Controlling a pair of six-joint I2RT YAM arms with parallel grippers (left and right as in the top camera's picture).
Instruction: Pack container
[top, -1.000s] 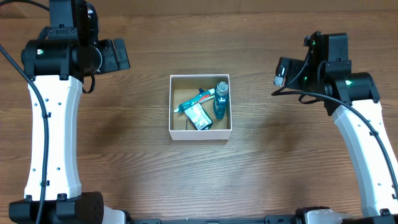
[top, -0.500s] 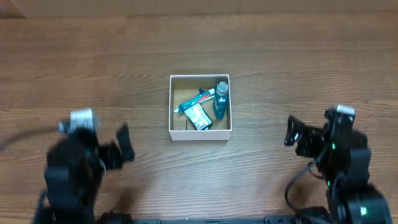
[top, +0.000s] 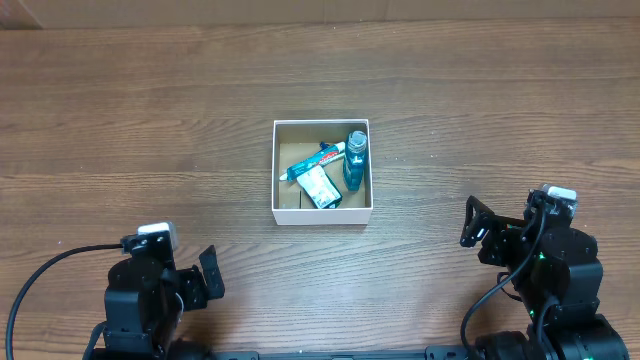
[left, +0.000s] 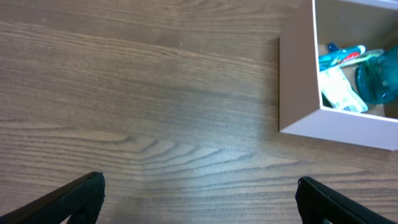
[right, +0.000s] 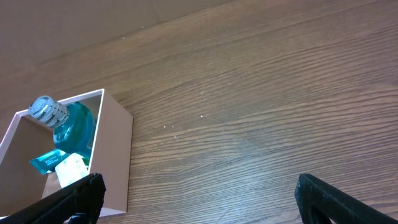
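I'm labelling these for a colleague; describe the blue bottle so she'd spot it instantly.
At the middle of the wooden table sits the container, a square white-walled box. The blue bottle rests along its right wall in the overhead view. Only it is see-through blue with a ribbed pale cap; its neighbours are a toothpaste tube and flat packet.

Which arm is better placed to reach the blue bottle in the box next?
Right, probably. The blue bottle lies along the container's right wall, the side where the right gripper sits open and empty. The left gripper would have to cross the container.
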